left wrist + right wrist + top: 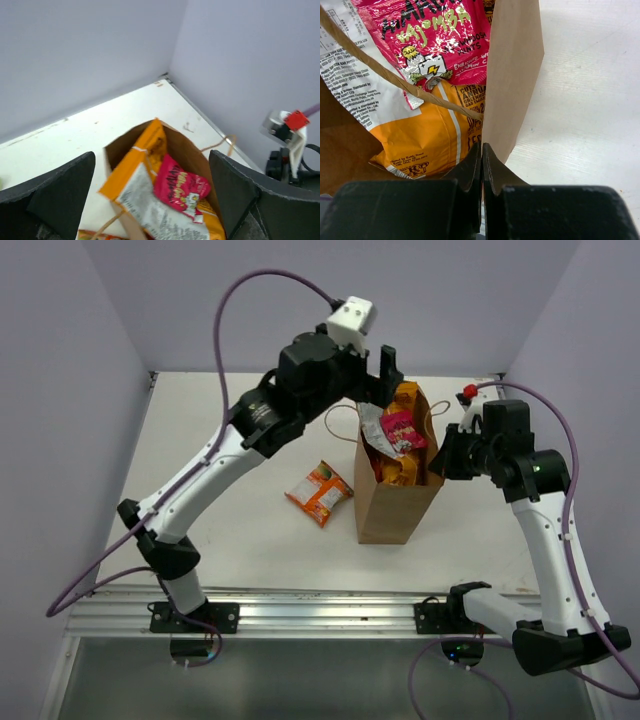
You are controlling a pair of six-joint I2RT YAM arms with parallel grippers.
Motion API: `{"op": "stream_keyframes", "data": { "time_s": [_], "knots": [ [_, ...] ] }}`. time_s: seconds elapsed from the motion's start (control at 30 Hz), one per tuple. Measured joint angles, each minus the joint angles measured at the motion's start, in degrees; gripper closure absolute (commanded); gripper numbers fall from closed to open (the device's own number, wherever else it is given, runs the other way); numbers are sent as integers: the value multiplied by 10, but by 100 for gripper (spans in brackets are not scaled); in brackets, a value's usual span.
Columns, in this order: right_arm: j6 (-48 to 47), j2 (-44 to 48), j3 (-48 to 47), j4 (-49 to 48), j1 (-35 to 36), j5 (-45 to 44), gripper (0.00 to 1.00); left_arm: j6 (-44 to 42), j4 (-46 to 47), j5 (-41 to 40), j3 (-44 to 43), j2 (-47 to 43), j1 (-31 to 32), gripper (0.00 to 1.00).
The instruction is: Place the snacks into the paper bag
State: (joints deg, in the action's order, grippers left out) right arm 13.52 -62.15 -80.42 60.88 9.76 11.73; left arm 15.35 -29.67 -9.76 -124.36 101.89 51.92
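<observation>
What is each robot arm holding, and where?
The right end effector pinches the paper bag by its side wall's upper edge. The left end effector is open, holding nothing.

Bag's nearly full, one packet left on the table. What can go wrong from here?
1. The large orange bag sticks up past the rim of the paper bag; it may spill, or block the orange packet left on the table.
2. The right gripper pinches only the thin wall; a pull might tear or tip it.
3. The handle stands out to the side and may snag the open left gripper.
</observation>
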Motion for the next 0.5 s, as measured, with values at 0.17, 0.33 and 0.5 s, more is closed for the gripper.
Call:
{"op": "stream_keyframes", "data": {
  "time_s": [0.17, 0.33, 0.5],
  "knots": [
    [3, 0, 0, 0, 0, -1, 100, 33, 16, -70, 147, -105, -86, 0],
    [4, 3, 2, 0, 0, -2, 100, 67, 18, -111, 432, -178, -131, 1],
    [4, 4, 3, 0, 0, 0, 100, 82, 37, -49, 605, -177, -118, 0]
  ]
}}
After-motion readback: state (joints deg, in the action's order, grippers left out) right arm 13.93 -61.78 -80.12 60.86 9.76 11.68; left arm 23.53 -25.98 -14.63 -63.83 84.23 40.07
